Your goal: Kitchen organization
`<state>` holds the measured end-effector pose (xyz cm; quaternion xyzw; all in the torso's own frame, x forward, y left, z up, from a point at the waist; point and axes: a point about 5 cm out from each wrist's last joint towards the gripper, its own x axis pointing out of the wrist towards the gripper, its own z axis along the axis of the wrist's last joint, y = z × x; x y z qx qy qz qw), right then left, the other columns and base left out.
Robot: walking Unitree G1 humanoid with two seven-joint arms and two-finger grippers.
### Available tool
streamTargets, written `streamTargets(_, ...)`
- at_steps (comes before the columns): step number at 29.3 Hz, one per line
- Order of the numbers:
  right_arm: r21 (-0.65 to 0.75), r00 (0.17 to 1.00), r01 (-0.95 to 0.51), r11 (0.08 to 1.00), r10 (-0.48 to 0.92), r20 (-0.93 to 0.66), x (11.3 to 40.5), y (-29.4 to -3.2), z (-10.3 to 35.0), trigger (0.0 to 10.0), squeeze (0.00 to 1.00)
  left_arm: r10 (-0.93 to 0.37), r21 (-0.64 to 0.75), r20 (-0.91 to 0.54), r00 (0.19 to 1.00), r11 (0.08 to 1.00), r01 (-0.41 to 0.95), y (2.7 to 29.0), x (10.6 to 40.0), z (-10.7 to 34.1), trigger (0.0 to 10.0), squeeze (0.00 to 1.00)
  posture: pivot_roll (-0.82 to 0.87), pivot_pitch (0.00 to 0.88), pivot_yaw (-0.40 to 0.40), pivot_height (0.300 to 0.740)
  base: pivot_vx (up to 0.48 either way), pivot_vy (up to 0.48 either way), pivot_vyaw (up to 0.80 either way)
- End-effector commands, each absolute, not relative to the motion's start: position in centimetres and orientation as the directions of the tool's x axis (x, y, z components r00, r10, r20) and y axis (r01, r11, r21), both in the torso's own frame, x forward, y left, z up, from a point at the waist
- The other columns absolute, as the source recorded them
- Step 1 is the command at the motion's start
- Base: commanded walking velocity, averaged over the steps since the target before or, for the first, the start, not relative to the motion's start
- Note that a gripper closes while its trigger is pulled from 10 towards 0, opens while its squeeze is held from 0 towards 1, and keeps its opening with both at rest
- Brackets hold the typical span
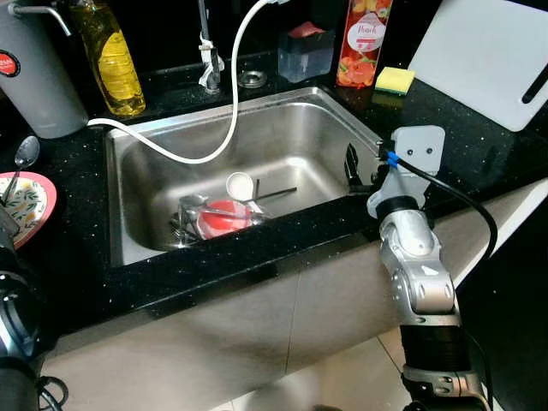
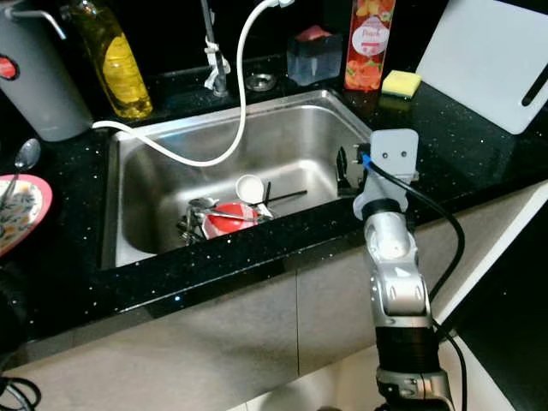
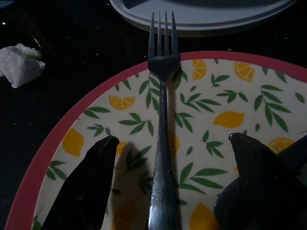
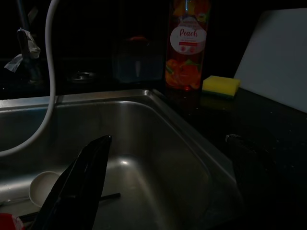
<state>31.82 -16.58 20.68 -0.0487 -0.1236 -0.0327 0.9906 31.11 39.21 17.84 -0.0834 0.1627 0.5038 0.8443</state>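
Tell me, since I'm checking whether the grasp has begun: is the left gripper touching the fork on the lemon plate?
Apart. In the left wrist view the left gripper is open, its fingers straddling the fork with lemon plate showing on both sides.

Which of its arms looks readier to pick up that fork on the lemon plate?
The left. Its left pincer hangs open right over the silver metal fork on the pink-rimmed lemon-patterned plate, a finger either side. The right pincer is at the steel sink.

We saw a pink-rimmed plate (image 3: 249,103) patterned with yellow lemons and green leaves, a silver fork (image 3: 162,143), black fingers (image 3: 91,182), a yellow sponge (image 1: 395,80), a white board (image 1: 488,56) and a speckled black table (image 1: 77,265).
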Motion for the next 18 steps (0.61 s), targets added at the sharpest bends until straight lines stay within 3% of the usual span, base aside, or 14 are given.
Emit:
streamTargets(1,-0.088,0.968,0.076,0.993,-0.053,0.245,31.6,-16.5,20.6,10.0,0.00,0.818,0.062,-0.401,0.411,0.472,-0.879,39.6,30.4,16.5,5.6,0.00,-0.01,0.000,0.072,0.740,0.000,0.000,0.00)
streamTargets(2,-0.089,0.968,0.074,0.993,-0.050,0.248,31.5,-16.4,20.7,10.0,0.00,0.814,0.074,-0.415,0.407,0.476,-0.876,39.4,30.2,15.9,0.0,0.00,-0.02,0.000,0.070,0.740,0.000,0.000,0.00)
streamTargets(10,-0.088,0.965,0.075,0.993,-0.050,0.257,31.7,-16.5,21.0,10.0,0.00,0.822,0.076,-0.413,0.392,0.460,-0.885,39.5,29.5,15.1,0.0,0.00,-0.02,0.000,0.070,0.740,0.000,0.000,0.00)
streamTargets(13,-0.085,0.965,0.073,0.994,-0.049,0.256,31.7,-16.2,20.9,10.0,0.00,0.761,-0.110,-0.504,0.409,0.414,-0.904,39.0,29.2,13.8,0.0,0.00,-0.02,0.000,0.066,0.740,0.000,0.000,0.00)
streamTargets(18,-0.096,0.964,0.062,0.993,-0.034,0.264,32.1,-16.3,21.5,10.0,0.00,0.755,-0.146,-0.516,0.404,0.387,-0.910,38.8,29.2,13.7,0.0,0.00,-0.02,0.000,0.045,0.740,0.000,0.000,0.00)
